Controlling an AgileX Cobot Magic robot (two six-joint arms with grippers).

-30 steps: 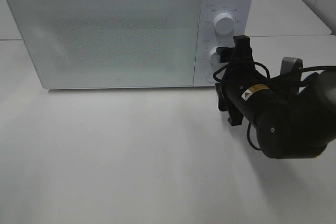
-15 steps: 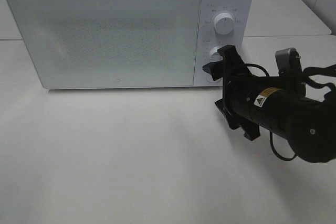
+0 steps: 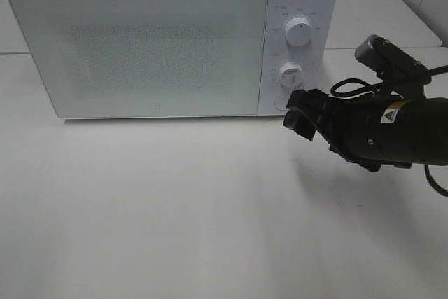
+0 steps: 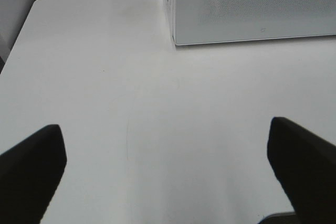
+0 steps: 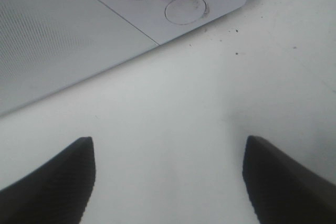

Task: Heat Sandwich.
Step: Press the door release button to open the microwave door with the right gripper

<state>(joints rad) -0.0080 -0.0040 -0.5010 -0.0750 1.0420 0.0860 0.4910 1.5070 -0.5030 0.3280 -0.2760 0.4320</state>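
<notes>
Right end effector [image 3: 299, 115] jaws apart, empty, near the microwave [image 3: 154, 47] panel; lower dial [image 3: 290, 73] at twelve o'clock. Left end effector [image 4: 168, 177] apart, empty. Sandwich not visible; door shut. Advise square approach, centred on dial before closing

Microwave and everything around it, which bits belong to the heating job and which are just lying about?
Belonging to the job:
- microwave, door shut
- upper knob, lower knob, round button
- right gripper, open and empty, near the control panel
- left gripper, open and empty

Just there:
- white table

No sandwich is in view.
</notes>
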